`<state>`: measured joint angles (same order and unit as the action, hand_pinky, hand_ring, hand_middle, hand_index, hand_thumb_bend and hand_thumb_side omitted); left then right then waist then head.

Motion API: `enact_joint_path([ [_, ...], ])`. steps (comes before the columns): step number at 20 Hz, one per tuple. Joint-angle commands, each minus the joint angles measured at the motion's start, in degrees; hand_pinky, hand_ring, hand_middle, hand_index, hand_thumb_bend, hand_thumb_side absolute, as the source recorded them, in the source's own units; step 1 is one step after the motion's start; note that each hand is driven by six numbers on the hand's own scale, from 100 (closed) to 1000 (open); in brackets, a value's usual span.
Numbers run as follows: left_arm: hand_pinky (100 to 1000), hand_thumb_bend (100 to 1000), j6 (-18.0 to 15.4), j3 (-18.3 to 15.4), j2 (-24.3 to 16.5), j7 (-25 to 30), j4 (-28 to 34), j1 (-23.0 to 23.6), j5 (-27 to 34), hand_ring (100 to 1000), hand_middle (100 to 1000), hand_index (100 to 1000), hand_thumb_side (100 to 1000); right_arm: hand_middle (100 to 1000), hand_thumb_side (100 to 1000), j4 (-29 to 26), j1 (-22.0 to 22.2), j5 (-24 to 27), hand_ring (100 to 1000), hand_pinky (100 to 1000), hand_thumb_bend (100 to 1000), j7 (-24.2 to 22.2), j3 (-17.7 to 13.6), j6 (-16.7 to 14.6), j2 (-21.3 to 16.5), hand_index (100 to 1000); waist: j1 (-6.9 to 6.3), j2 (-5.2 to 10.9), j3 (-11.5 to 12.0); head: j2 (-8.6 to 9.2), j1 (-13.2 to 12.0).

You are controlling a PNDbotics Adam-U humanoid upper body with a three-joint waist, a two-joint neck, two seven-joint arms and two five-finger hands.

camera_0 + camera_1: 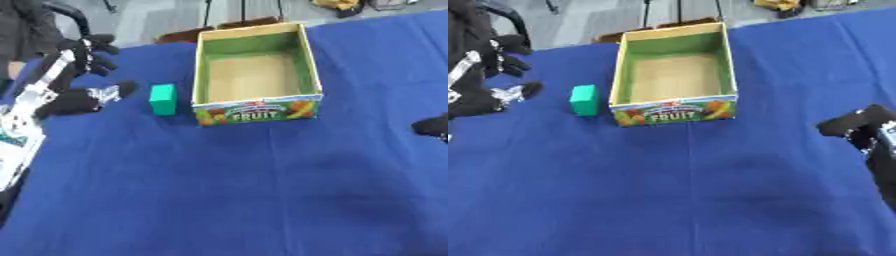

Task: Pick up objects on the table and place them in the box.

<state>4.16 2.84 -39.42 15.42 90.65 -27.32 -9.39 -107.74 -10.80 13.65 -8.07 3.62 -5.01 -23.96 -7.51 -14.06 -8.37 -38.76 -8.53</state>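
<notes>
A green block [163, 99] stands on the blue tablecloth [227, 190], just left of the box and apart from it. The cardboard box [258, 111] has green inner walls and a front label reading FRUIT; nothing shows inside it. My left hand [80, 100] is left of the block with nothing in it. Its thumb tip lies a short gap from the block, and its fingers [94, 52] are spread higher up. My right hand [852, 122] shows as a dark shape at the right edge, well clear of the box, and its fingers are in view.
The table's far edge runs slantwise behind the box, with grey floor and a brown object [219, 27] beyond it. Blue cloth stretches across the whole near half of the table.
</notes>
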Motion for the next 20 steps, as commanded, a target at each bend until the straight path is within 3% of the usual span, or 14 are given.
enact_joint_path([
  [1,736,683,-0.2,2.89,-6.95,2.97,-4.1,-3.72,-3.05,740,779,920,390,513,875,-0.95,-0.35,-0.24,687,746,100,-0.23,0.13,0.02,-1.24,547,0.11,1.17,-0.36,-0.37,-0.36],
  [5,744,705,-3.21,5.05,-10.88,6.87,-10.0,-8.17,-6.94,740,771,908,357,513,876,-0.92,-0.62,-0.2,687,746,100,-0.74,0.61,0.15,-1.15,547,-0.11,1.18,-1.44,-0.32,-0.77],
  [11,758,690,-7.33,5.39,-8.07,12.16,-19.17,-14.18,-12.62,745,763,898,306,513,879,-0.85,-0.77,-0.18,687,746,100,-1.12,0.92,0.23,-1.32,547,-0.58,1.13,-2.3,-0.3,-1.03],
  [14,762,681,-9.52,5.29,-6.07,12.18,-23.68,-16.29,-15.39,748,762,897,287,513,880,-0.85,-0.96,-0.17,687,746,100,-1.28,1.07,0.26,-1.42,547,-0.81,1.04,-2.76,-0.21,-1.16],
  [18,761,655,-15.05,3.16,-0.84,8.7,-31.03,-18.74,-32.95,746,759,898,272,512,882,-0.84,-1.13,-0.14,687,746,100,-1.44,1.19,0.31,-1.38,547,-1.01,0.88,-3.27,0.04,-1.39],
  [20,760,648,-16.98,2.14,0.93,6.29,-33.93,-19.32,-38.06,744,758,899,268,512,883,-0.84,-1.21,-0.15,687,746,100,-1.51,1.21,0.31,-1.35,547,-1.1,0.78,-3.52,0.09,-1.47],
])
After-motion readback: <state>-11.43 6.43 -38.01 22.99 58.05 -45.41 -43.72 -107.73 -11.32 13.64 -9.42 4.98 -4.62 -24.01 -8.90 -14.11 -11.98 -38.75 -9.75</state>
